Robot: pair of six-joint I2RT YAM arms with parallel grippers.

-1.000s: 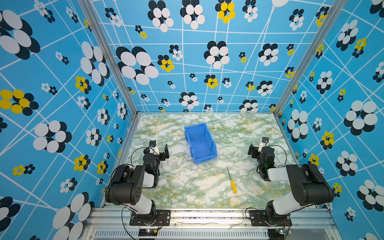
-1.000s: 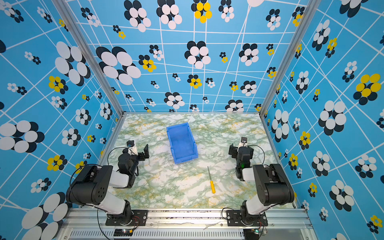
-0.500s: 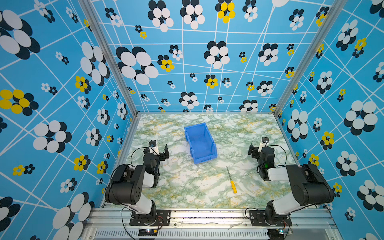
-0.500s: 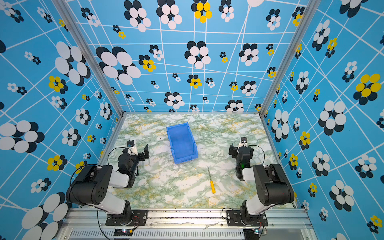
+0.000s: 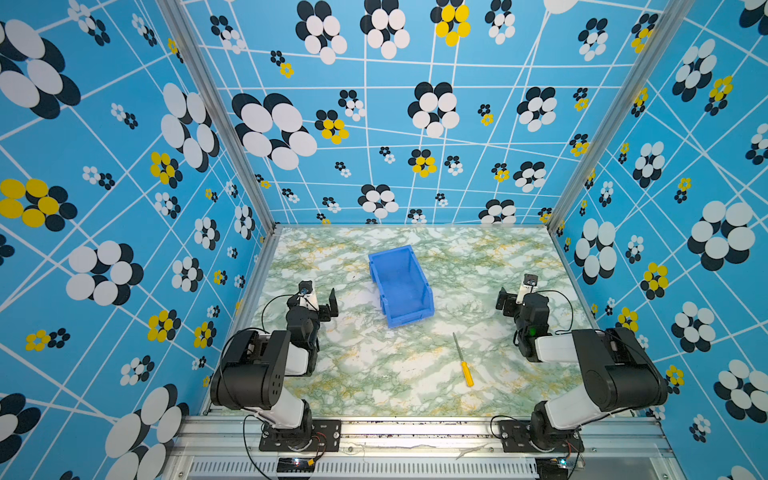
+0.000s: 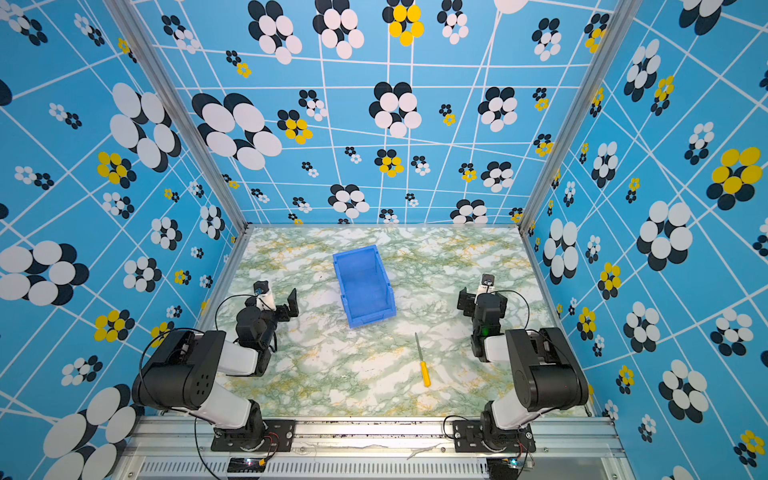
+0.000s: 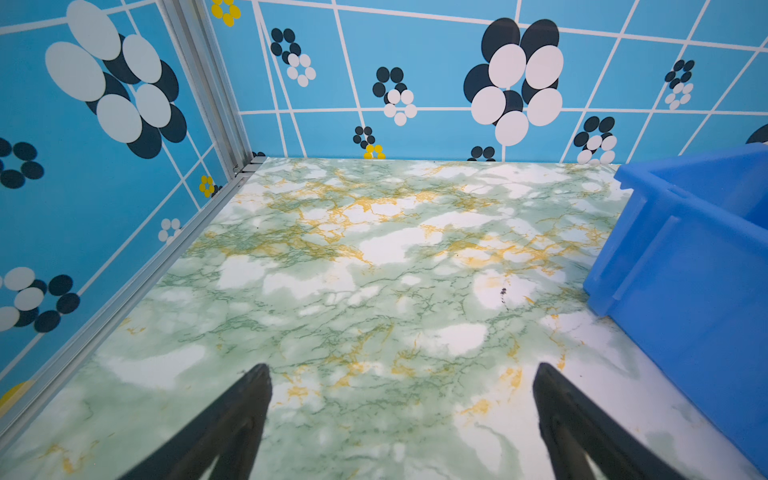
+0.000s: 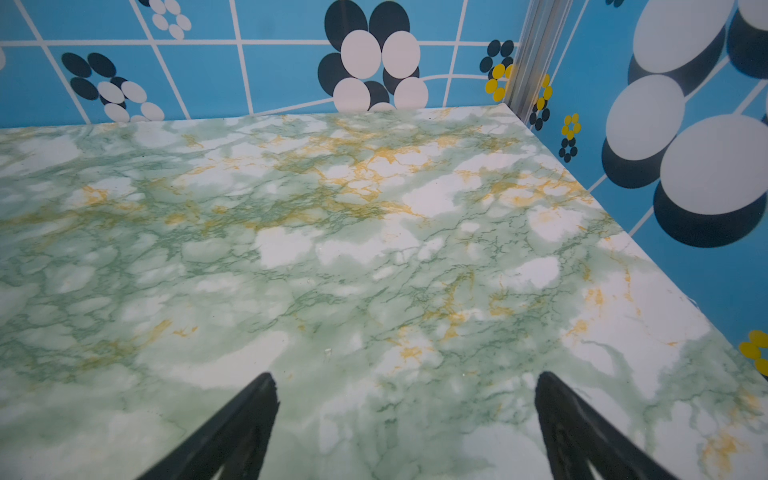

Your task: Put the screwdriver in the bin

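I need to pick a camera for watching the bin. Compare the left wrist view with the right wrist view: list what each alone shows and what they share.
Only the left wrist view shows the blue bin, seen from outside along one edge of the picture.

Only the right wrist view shows nothing of the task: just bare marbled tabletop and wall.

Both share that tabletop, the flowered blue walls, and a pair of dark jaws standing wide apart with nothing between them. Neither shows the screwdriver.

bin (image 7: 685,266) cut off at edge
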